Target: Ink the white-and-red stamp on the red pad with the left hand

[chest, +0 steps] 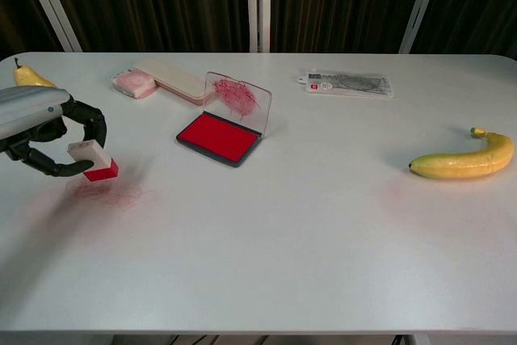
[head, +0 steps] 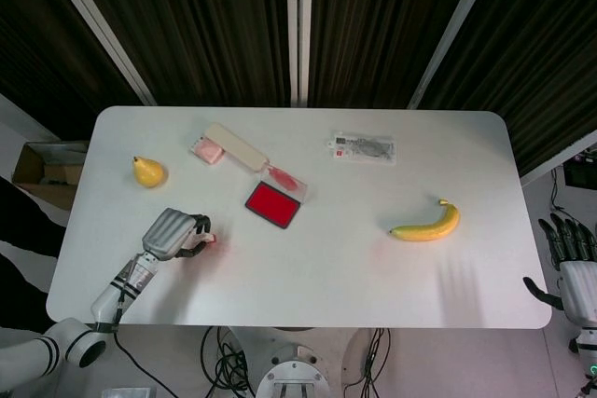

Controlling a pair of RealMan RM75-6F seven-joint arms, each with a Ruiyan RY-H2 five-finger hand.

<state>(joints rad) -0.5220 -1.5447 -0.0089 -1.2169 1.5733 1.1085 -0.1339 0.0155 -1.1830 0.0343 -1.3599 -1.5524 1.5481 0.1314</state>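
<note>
My left hand [chest: 40,131] [head: 173,232] pinches the white-and-red stamp [chest: 94,159] [head: 209,239] between thumb and fingers, lifted off the table with its red face pointing down and to the right. Red ink smudges [chest: 113,193] mark the table just below it. The red ink pad [chest: 220,136] [head: 272,203] lies open to the right of the stamp, its clear lid [chest: 239,99] standing up behind it. My right hand [head: 569,263] hangs open beyond the table's right edge, holding nothing.
A pear [head: 147,171] sits at the far left behind my left hand. A pink eraser [chest: 133,82] and a beige case [chest: 174,81] lie at the back left. A packaged item [chest: 347,83] is at the back right, a banana [chest: 464,159] at the right.
</note>
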